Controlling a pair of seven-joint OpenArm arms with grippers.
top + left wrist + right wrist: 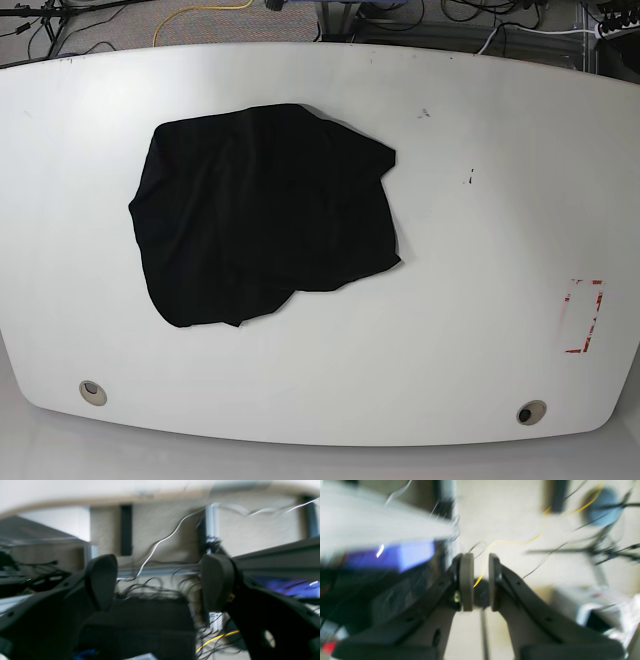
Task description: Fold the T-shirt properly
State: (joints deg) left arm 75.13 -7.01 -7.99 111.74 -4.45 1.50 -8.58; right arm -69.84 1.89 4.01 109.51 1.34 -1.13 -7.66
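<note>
The T-shirt (265,215) lies crumpled on the left half of the white desk (480,250) in the base view, with neither arm over the desktop. The left tool (160,582) stands wide, nothing between its fingers, aimed at cables and framing. The right tool (480,581) is narrow, a slim gap between its pads, holding nothing; both wrist views are blurred.
</note>
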